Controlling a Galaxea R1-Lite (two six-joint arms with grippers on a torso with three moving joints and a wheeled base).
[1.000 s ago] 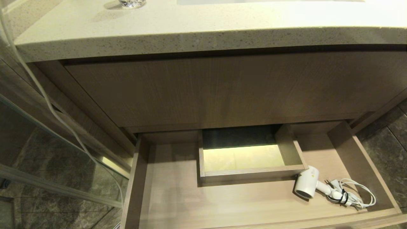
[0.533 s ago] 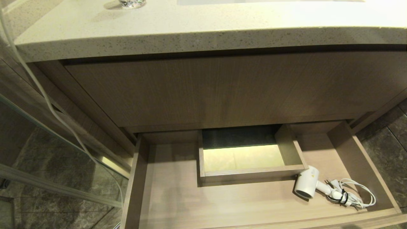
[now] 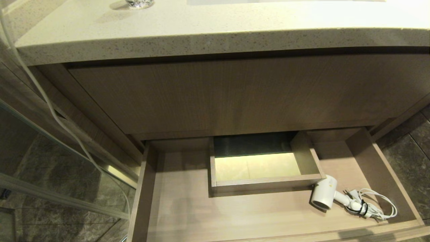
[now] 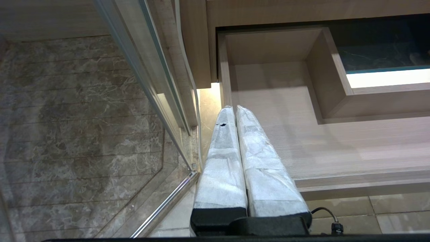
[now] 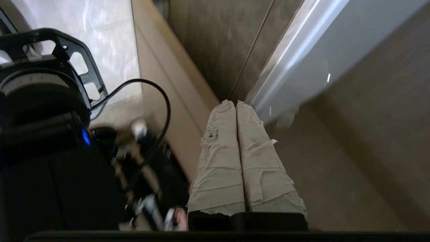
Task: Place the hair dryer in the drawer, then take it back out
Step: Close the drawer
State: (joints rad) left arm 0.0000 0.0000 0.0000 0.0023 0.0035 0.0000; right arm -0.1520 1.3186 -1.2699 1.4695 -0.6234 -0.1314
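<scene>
Below the speckled stone countertop [image 3: 201, 37] we see one tall wood panel [image 3: 235, 97] and, under it, one drawer [image 3: 144, 198] pulled open. Inside the drawer stands one boxed cutout [image 3: 265, 181], lit pale yellow at its bottom. One hair dryer [image 3: 324, 195] lies on the drawer floor at the robot's right, just beside the cutout's front right corner, its round end turned toward the drawer front. Its bundled white cord [image 3: 374, 206] lies further right, near the drawer's right wall. A glass partition [image 3: 50, 161] stands to the left of the cabinet, with one thin white cable [image 3: 40, 97] running down along it. Nothing lies over the hair dryer.

We count two grippers, neither visible from the head. The left gripper [image 4: 235, 109] hangs over the drawer's left front corner with its wrapped fingers [image 4: 258, 158] pressed together, holding nothing. The right gripper [image 5: 235, 104] also has its fingers [image 5: 218, 168] pressed together and empty, beside a wood panel edge and a pale surface we cannot identify.
</scene>
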